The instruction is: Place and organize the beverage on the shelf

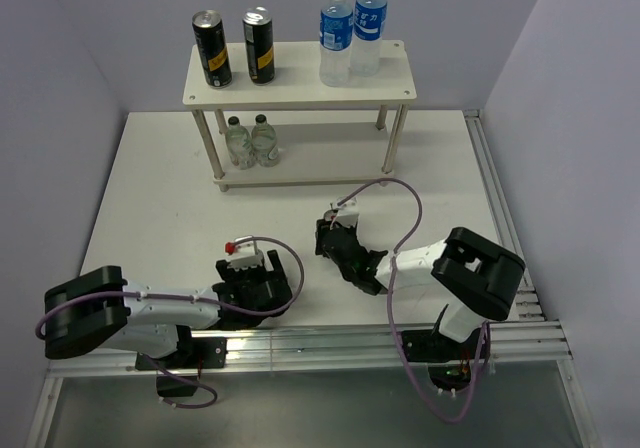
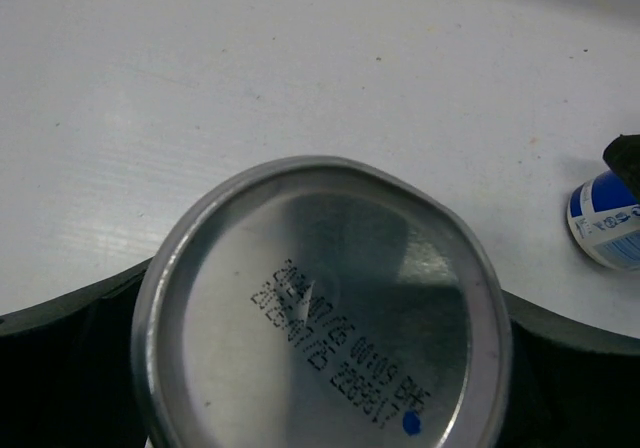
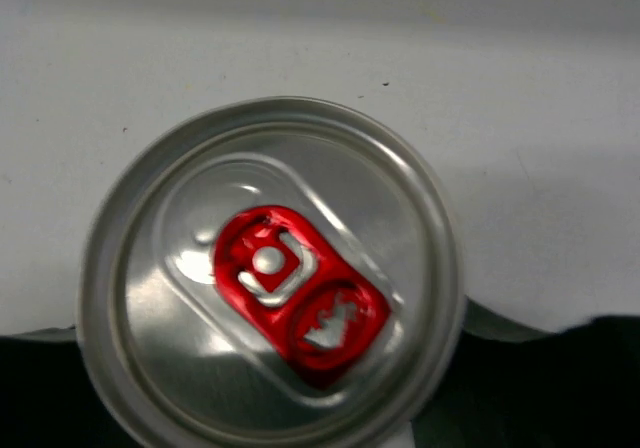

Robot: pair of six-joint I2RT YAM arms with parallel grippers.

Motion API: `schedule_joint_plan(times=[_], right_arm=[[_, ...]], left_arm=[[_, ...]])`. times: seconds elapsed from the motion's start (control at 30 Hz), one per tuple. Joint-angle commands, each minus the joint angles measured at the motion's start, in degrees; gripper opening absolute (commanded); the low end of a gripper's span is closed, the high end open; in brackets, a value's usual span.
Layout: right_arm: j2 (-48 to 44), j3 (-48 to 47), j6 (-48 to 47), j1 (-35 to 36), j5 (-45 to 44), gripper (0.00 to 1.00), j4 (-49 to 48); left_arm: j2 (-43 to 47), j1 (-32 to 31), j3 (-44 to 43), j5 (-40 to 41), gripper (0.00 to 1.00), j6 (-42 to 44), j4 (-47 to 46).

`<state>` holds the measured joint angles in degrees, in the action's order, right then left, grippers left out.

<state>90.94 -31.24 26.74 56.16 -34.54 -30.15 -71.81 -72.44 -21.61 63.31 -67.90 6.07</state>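
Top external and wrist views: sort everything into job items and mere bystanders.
Job in hand:
shelf
black cans
water bottles
silver can with printed base
silver can with red tab

Lying about:
small unlabelled bottles, on the lower tier

The silver can [image 2: 325, 308] seen in the left wrist view shows a bare, brushed metal base, softly shiny. The second can [image 3: 140, 308] has a bright polished metal lid with a glossy red tab [image 3: 300, 298]. The worktop [image 1: 150, 198] is smooth, matt and white.
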Motion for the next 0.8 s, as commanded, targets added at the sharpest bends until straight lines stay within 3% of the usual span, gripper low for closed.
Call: schedule_joint_plan(times=[0.0,0.03,0.07,0.1,0.3,0.4,0.77], right_arm=[[1.3,-2.8,-0.5,-0.5,-4.7,0.42,-6.8],[1.3,-3.4,-0.5,-0.8,-4.8,0.31,-6.4],[1.2,-3.8,-0.6,-1.4,-5.4,0.08,-5.9],[0.7,-5.2,-0.6,-1.8,-5.6,0.02,-4.1],[-2.3,-9.8,-4.3,-6.2,-6.1,0.0,-1.1],[-1.8,-16.8,-5.7,-9.4,-5.0,0.0,2.2],[9.6,-33.8,-8.1,-24.9,1.0,0.0,9.8]], left_arm=[[-1.9,2.0,0.9,-2.0,0.99,9.2,-14.6],[-3.1,2.9,1.0,-2.3,0.99,10.6,-17.1],[-3.6,3.2,1.0,-2.4,0.99,10.9,-17.9],[-4.6,3.4,1.1,-2.3,0.99,11.3,-18.8],[-6.8,4.3,2.2,-2.5,0.93,12.6,-23.6],[-8.2,4.3,2.2,-2.7,0.88,12.4,-24.6],[-9.6,4.3,2.8,-3.0,0.78,12.7,-26.5]])
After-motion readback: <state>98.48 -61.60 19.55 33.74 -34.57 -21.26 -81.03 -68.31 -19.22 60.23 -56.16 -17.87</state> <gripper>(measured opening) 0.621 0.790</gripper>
